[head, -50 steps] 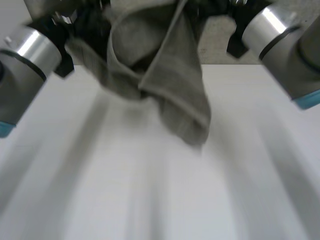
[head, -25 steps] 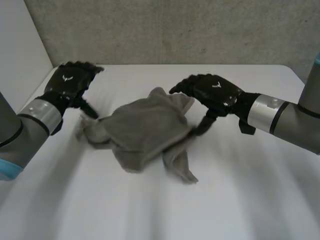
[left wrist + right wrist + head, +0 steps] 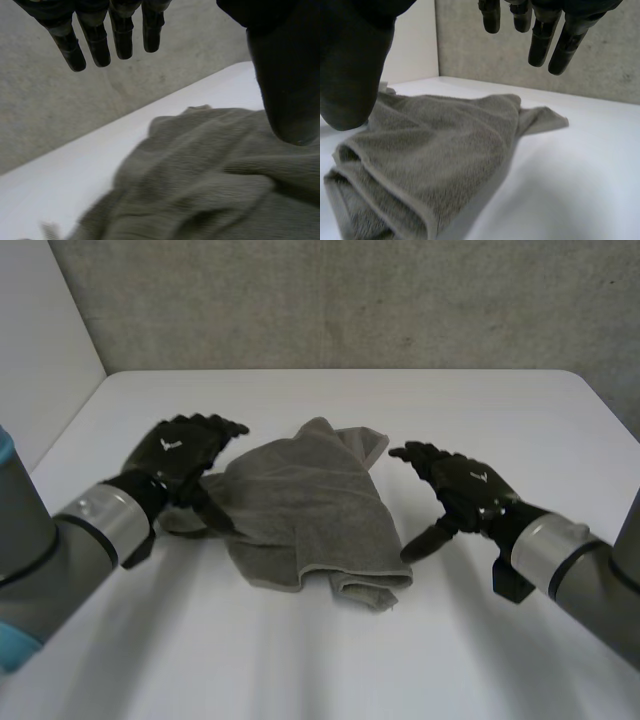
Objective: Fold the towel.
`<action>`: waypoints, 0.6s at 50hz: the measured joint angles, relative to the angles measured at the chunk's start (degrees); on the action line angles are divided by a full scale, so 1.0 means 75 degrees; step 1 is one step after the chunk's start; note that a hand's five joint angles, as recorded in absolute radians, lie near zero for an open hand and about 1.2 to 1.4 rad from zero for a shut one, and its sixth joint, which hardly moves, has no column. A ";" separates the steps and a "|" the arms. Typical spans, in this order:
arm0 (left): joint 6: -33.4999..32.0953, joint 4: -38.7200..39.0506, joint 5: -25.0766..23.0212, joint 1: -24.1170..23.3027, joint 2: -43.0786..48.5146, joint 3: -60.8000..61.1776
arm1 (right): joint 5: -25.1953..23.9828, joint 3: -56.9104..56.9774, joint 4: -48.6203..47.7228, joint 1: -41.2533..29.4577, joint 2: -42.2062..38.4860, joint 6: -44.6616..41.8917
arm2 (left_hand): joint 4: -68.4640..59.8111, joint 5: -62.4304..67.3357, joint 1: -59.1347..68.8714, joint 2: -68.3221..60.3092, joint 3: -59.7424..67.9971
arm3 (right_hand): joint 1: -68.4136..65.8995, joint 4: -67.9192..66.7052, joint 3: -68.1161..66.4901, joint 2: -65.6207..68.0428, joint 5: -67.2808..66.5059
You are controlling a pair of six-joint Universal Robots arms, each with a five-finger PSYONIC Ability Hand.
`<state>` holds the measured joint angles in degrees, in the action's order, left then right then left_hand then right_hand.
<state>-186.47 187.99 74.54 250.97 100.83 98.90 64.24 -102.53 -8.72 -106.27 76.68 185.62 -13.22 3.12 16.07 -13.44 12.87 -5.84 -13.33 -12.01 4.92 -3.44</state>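
A grey-green towel [image 3: 300, 505] lies crumpled in a loose heap on the middle of the white table [image 3: 320, 660]. My left hand [image 3: 180, 455] hovers at the towel's left edge, fingers straight and spread, holding nothing. In the left wrist view the towel [image 3: 210, 180] lies below that hand's fingers [image 3: 95, 40] and thumb. My right hand [image 3: 465, 490] is just right of the towel, open and apart from it. The right wrist view has the towel [image 3: 430, 150] beneath its spread fingers [image 3: 545, 30], with a folded hem nearest the thumb.
A grey concrete wall [image 3: 350, 300] runs behind the table's far edge. A pale side wall [image 3: 40, 350] stands at the left. Bare tabletop surrounds the towel on all sides.
Both hands have let go of the towel, which dropped from hanging in the air onto the table. The hands opened and drew back toward me on either side.
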 measured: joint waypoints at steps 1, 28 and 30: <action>0.0100 -0.0003 0.0091 -0.0125 -0.0047 0.0078 | 0.0087 -0.0169 -0.0105 -0.0001 0.0039 0.0004 | 0.0000 0.0002 0.0000 0.0000 0.0000 | 0.0000 0.0000 0.0000 0.0000 0.0000; 0.0688 0.0850 0.3167 -0.2888 0.1503 -0.0166 | 0.1705 0.0024 -0.1403 -0.0914 -0.1578 0.0226 | 0.0001 0.0015 0.0000 0.0000 0.0000 | -0.0046 0.0000 0.0001 0.0023 0.0000; 0.0687 0.0901 0.3292 -0.3013 0.1674 -0.0258 | 0.1742 0.0054 -0.1413 -0.0935 -0.1679 0.0165 | 0.0000 0.0015 0.0000 0.0000 0.0000 | -0.0183 0.0000 0.0000 0.0144 0.0000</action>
<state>-181.32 194.75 99.23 228.38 113.38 96.97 77.31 -102.13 -19.32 -113.28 64.08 186.86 -13.22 3.23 16.07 -13.44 12.87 -7.21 -13.33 -12.01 6.00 -3.44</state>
